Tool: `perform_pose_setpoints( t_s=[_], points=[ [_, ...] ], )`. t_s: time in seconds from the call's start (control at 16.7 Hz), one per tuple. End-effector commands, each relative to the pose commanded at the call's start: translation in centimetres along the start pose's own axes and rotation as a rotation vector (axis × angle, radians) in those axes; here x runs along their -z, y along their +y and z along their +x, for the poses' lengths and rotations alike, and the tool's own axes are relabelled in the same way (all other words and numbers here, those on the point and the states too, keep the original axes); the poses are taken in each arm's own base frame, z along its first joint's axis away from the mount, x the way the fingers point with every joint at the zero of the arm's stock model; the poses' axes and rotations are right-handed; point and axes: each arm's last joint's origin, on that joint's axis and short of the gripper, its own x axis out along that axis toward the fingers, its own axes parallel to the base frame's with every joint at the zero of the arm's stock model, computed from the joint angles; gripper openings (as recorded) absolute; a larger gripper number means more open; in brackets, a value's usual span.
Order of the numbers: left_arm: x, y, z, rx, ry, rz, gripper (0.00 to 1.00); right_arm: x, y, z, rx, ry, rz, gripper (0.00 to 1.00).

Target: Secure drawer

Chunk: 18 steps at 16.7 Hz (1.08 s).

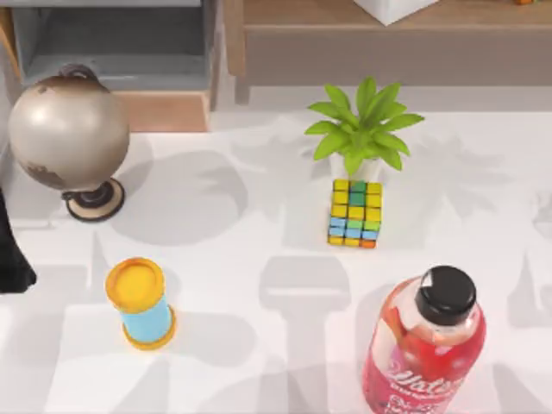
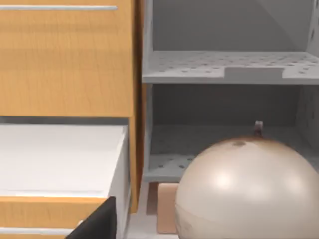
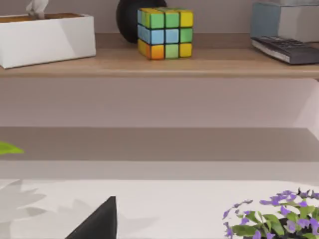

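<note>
Left arm [image 1: 12, 250] at table's left edge

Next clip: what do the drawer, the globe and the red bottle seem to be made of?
Drawer: front panel looks like light tan wood with a matte finish, inner walls like flat grey board. Globe: smooth, semi-glossy shell with soft highlights, perhaps plastic or coated metal, on a dark ringed base. Red bottle: seemingly clear plastic, since red liquid shows through, with a matte black cap.
</note>
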Motion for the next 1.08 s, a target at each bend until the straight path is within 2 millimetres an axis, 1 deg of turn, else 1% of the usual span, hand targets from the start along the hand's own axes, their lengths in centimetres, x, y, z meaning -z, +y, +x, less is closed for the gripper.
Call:
perform_pose_setpoints(
  t_s=[0.18, 0.36, 0.54, 0.66, 0.84, 1.08],
  points=[
    [-1.9, -1.2, 2.1, 0.003, 0.01, -0.003, 1.0, 0.0, 0.0, 0.0, 0.0, 0.0, 0.0, 1.0],
    [-3.1, -3.2, 4.7, 0.005, 0.023, -0.002, 1.0, 0.0, 0.0, 0.0, 0.0, 0.0, 0.0, 1.0],
    [-3.5, -5.5, 7.3, 0.007, 0.035, 0.002, 1.0, 0.0, 0.0, 0.0, 0.0, 0.0, 0.0, 1.0],
    [-3.5, -6.8, 8.5, 0.007, 0.037, 0.004, 1.0, 0.0, 0.0, 0.0, 0.0, 0.0, 0.0, 1.0],
    [-3.4, -8.1, 9.5, 0.006, 0.034, 0.004, 1.0, 0.0, 0.0, 0.0, 0.0, 0.0, 0.0, 1.0],
    [-3.4, -8.2, 9.6, 0.006, 0.034, 0.003, 1.0, 0.0, 0.0, 0.0, 0.0, 0.0, 0.0, 1.0]
  ],
)
